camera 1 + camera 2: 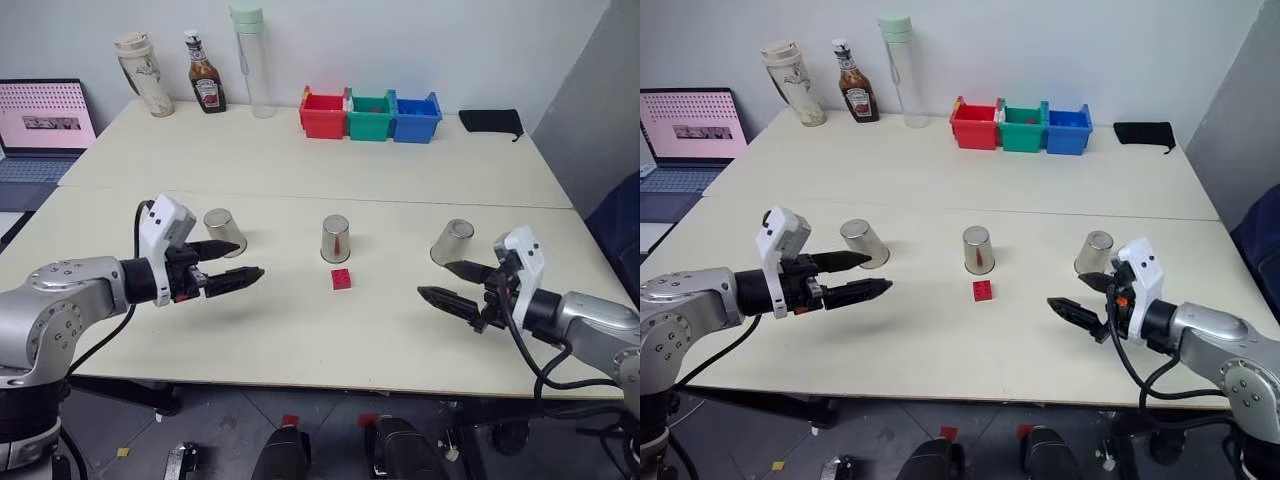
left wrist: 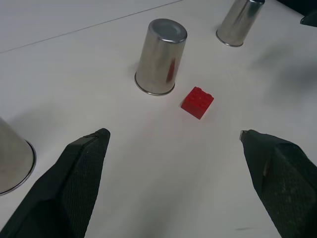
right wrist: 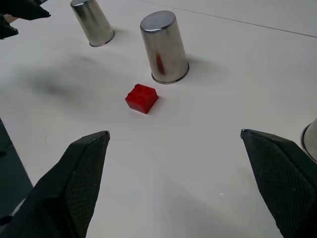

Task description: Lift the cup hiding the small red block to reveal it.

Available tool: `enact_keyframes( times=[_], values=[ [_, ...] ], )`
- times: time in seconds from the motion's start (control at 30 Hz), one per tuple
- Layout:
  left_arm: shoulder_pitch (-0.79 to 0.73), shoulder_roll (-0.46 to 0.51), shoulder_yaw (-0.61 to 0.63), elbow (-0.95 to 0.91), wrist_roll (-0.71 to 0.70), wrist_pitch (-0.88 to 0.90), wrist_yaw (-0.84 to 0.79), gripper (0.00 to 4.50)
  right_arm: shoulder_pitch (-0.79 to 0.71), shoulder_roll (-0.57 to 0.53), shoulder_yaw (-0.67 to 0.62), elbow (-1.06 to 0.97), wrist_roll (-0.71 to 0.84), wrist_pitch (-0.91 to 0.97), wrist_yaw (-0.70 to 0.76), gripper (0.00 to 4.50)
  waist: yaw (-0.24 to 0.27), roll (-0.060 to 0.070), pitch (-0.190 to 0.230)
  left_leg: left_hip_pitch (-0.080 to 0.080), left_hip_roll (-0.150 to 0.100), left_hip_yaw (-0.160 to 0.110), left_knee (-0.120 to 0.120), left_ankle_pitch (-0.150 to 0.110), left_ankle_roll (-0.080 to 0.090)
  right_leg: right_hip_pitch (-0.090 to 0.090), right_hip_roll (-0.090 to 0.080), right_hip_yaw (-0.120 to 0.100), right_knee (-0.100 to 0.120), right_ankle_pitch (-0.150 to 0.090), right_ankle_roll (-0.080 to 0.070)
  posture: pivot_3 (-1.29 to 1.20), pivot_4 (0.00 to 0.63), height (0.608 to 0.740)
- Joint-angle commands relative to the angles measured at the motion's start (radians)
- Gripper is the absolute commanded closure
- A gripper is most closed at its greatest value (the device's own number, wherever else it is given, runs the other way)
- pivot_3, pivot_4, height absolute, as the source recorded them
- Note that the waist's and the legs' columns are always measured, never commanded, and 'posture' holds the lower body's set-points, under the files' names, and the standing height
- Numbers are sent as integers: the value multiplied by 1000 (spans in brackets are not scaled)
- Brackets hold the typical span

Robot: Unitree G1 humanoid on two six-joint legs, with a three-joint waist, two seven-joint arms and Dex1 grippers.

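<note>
The small red block (image 1: 342, 279) sits in plain sight on the table (image 1: 300, 340), just in front of the middle cup (image 1: 335, 239) and apart from it, studs up. No cup covers it. So you're either at the very start, with the block not yet hidden, or at the end with the reveal done; these pictures don't settle which.

All three steel cups stand upside down in a row: left cup (image 1: 224, 231), middle cup, right cup (image 1: 453, 242). None is lifted or tipped over, though the two outer ones appear to lean in the head view, which may be camera angle.

Left gripper (image 1: 232, 264): fingers spread wide, holding nothing, hovering above the table just beside the left cup, pointing toward the centre. I can't tell whether the upper finger brushes that cup; it looks apart.

Right gripper (image 1: 452, 283): fingers spread wide too, empty, hovering just in front of the right cup and not touching it, pointing inward.

In the wrist views both pairs of black fingers frame the block and the middle cup, with nothing between the tips.

Next move, as I judge it: if a cup is still to be lifted, you'd bring one gripper level with its side wall, keep the fingers spread wider than the cup, close on the wall, then lift straight up. Shiny tapered steel may slip, so grip low.
</note>
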Motion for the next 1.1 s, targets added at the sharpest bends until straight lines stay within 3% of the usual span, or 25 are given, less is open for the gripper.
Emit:
enact_keyframes(
  times=[0.03,1.1],
  values=[
    [-30,-9,-24,-17,5,-18,8,0,-22,2,13,-6,-9,-34,1,8,0,0,0,0,0,0,0,0,0,0,0,0,0,0,0,0,150,740],
    [-54,-27,-55,28,75,-103,19,0,-74,28,35,-16,22,-22,-49,8,0,0,0,0,0,0,1,0,0,0,0,0,1,0,0,0,150,740]
  ],
)
